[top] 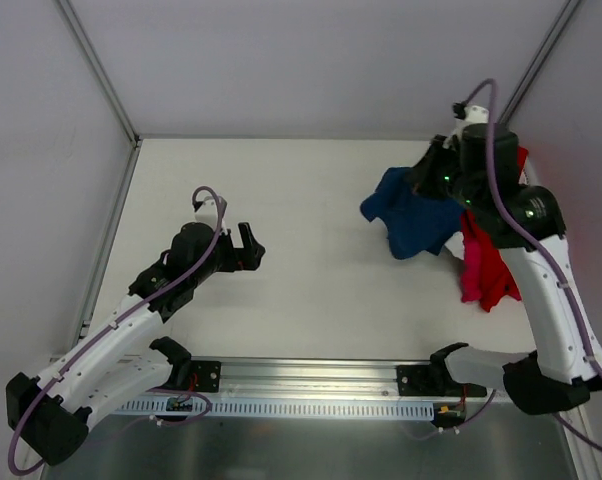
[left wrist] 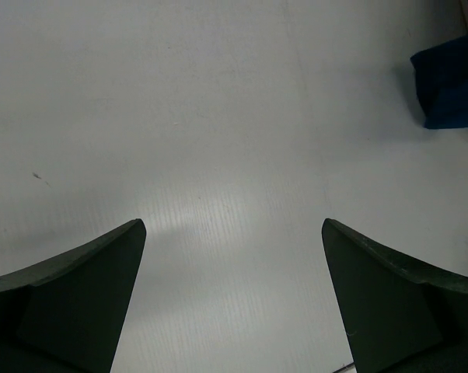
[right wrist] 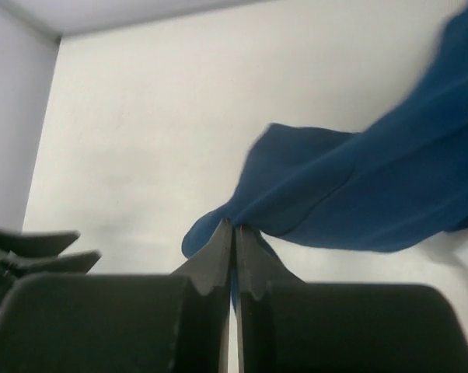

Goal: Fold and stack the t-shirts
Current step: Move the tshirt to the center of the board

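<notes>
The navy blue t-shirt (top: 413, 215) is bunched at the right of the table, with part of it lifted. My right gripper (top: 428, 172) is over its far edge, shut on a fold of the navy cloth (right wrist: 351, 194); in the right wrist view the jaws (right wrist: 234, 225) pinch the fabric. A crumpled pink-red t-shirt (top: 481, 268) lies beside it, partly under the right arm. A red piece of cloth (top: 522, 160) shows behind the arm. My left gripper (top: 249, 246) is open and empty over bare table at the left; the navy shirt (left wrist: 452, 81) shows far off in its view.
The white table (top: 301, 300) is bounded by grey walls at the back and sides. A metal rail (top: 301, 385) with both arm bases runs along the near edge. The left gripper's view shows mostly bare tabletop (left wrist: 218, 116).
</notes>
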Robot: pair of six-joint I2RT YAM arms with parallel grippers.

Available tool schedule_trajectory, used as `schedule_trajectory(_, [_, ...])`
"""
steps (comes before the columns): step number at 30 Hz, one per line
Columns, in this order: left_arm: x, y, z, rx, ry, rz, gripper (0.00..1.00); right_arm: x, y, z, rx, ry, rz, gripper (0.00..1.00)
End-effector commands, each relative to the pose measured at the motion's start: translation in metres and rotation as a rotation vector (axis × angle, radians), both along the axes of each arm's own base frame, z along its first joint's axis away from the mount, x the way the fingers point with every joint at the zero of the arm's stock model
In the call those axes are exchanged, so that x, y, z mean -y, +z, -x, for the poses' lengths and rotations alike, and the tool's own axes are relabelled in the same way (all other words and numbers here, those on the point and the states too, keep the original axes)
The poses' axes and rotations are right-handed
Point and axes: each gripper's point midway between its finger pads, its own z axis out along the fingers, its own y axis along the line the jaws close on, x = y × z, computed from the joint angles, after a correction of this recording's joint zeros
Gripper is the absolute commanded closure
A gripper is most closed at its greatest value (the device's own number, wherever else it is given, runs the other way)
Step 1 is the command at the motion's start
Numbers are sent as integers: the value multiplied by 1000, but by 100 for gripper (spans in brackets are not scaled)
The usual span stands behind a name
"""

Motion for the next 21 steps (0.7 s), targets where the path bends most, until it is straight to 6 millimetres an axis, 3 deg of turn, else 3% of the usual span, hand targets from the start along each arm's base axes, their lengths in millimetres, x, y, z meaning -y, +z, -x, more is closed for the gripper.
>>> schedule_trajectory(1, [-1, 12, -1, 51, 3, -1, 1, -92, -17, 1, -67, 260, 0, 99])
schedule_trajectory(2, [-2, 14, -2, 59, 4, -2, 1, -110, -13, 2, -60, 294, 6, 100])
schedule_trajectory(3, [-3, 15, -2, 64, 8, -3, 1, -147, -34, 7, -110, 373, 45, 99])
schedule_trajectory(5, [-6, 17, -1, 76, 16, -5, 1, -178, -45, 10, -144, 413, 73, 99])
schedule_trajectory(6, [-7, 17, -1, 79, 20, -4, 1, -200, -41, 21, -136, 461, 73, 99])
schedule_trajectory(7, [-8, 18, 0, 82, 23, -4, 1, -222, -61, 20, -178, 490, 96, 99])
schedule_trajectory(8, [-11, 19, 0, 91, 34, -6, 1, -236, -64, 24, -183, 518, 101, 99])
schedule_trajectory(9, [-12, 20, 0, 94, 40, -5, 1, -256, -56, 37, -165, 566, 91, 100])
schedule_trajectory(10, [-12, 21, 0, 98, 42, -3, 1, -273, -71, 38, -192, 589, 118, 99])
schedule_trajectory(12, [-14, 21, 0, 103, 48, -5, 1, -293, -78, 51, -199, 628, 141, 100])
schedule_trajectory(17, [-26, 31, 4, 143, 96, 11, 1, -332, -105, 61, -254, 684, 108, 99])
schedule_trajectory(21, [-34, 39, 7, 181, 128, 30, 1, -351, -132, 62, -304, 695, 100, 99])
